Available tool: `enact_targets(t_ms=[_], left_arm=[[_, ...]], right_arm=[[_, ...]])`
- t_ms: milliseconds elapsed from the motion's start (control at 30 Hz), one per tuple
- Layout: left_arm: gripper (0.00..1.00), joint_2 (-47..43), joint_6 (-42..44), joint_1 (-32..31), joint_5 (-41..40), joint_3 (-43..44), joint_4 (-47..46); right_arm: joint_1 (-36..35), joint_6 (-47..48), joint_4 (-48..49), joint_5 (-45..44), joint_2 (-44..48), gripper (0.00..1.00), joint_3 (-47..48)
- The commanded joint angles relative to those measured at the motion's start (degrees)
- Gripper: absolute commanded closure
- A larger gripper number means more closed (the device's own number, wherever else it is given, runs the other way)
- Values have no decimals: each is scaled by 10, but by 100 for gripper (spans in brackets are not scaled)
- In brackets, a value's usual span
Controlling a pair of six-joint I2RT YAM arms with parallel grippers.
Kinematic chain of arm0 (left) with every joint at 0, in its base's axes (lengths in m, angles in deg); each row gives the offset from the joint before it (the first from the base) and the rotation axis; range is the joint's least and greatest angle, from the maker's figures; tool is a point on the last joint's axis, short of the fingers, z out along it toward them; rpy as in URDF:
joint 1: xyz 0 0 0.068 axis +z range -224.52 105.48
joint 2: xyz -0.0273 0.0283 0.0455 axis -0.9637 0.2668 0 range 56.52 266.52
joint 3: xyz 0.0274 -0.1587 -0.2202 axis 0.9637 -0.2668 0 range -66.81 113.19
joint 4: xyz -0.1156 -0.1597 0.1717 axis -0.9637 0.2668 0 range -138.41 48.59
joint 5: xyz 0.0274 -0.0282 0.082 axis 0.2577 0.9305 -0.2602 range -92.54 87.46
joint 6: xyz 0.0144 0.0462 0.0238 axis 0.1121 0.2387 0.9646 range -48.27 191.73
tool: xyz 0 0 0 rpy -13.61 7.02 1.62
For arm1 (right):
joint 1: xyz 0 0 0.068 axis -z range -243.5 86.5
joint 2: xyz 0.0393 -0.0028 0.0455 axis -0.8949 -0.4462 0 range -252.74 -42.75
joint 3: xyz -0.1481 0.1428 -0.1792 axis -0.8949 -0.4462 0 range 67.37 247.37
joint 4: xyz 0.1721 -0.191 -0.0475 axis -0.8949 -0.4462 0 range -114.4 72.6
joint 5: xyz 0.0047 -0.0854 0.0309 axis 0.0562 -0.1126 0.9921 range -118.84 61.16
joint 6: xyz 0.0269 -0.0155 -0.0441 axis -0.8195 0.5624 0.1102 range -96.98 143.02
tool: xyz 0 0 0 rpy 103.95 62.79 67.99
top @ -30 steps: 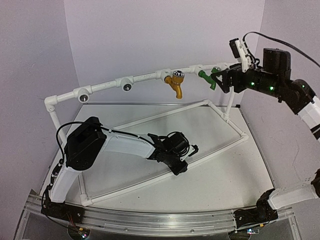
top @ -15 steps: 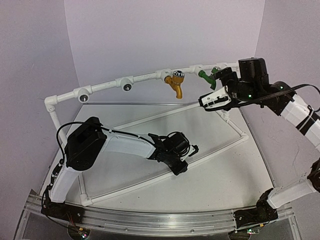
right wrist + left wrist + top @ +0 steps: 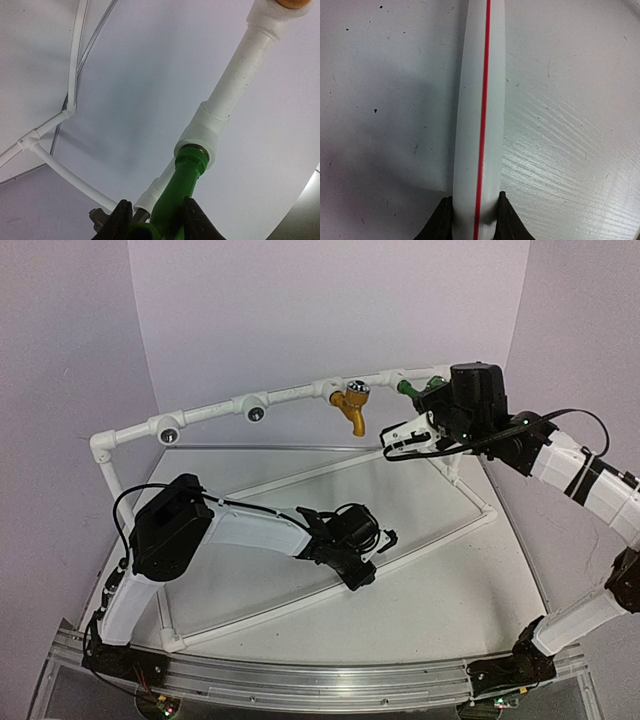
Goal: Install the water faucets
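Observation:
The green faucet (image 3: 408, 389) sits screwed into a white tee (image 3: 204, 137) at the right end of the frame's top rail. My right gripper (image 3: 432, 402) is shut on its body, and in the right wrist view the dark fingers (image 3: 122, 220) press both sides of the green faucet (image 3: 182, 190). The mustard-yellow faucet (image 3: 351, 406) hangs from the rail's middle, spout down. Low on the table, my left gripper (image 3: 358, 574) is shut on the frame's diagonal base pipe (image 3: 480, 125), white with a red stripe.
The white pipe frame (image 3: 300, 392) spans the table, with two bare silver-centred sockets (image 3: 255, 414) (image 3: 167, 436) on the left part of the top rail. Its base pipes (image 3: 440, 465) lie on the table. Purple walls close in behind and on both sides.
The right wrist has rolled over at the green faucet, its camera swinging from above to below left, and its jaws have closed from wide open onto the faucet. The left arm is still.

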Motion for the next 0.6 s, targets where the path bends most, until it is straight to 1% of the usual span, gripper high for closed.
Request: enact_targets(t_ms=[0, 67, 133, 200, 300, 333, 400, 500, 533, 567], left_arm=[[100, 55, -28, -5, 9, -27, 68], [100, 55, -28, -6, 8, -27, 68], [100, 55, -28, -6, 7, -27, 68], [100, 56, -28, -6, 8, -26, 67], [100, 58, -29, -6, 12, -24, 68], [100, 58, -29, -6, 13, -24, 68], [100, 60, -29, -6, 14, -24, 68], [100, 59, -30, -6, 15, -23, 68], [100, 58, -30, -6, 15, -24, 68], [100, 58, -29, -6, 15, -24, 68]], right_arm=[[8, -89, 53, -82, -3, 75, -29], [8, -161, 52, -83, -2, 84, -31], [8, -291, 48, -73, -1, 91, -24], [8, -446, 43, -57, 1, 100, -16], [8, -682, 39, -17, 7, 100, -13], [8, -778, 38, 10, 12, 100, -17], [8, -915, 49, 33, 17, 100, -18], [8, -1185, 58, 7, 18, 100, -16], [11, -1276, 58, 17, 21, 100, -22], [14, -1347, 60, 30, 24, 100, -27]])
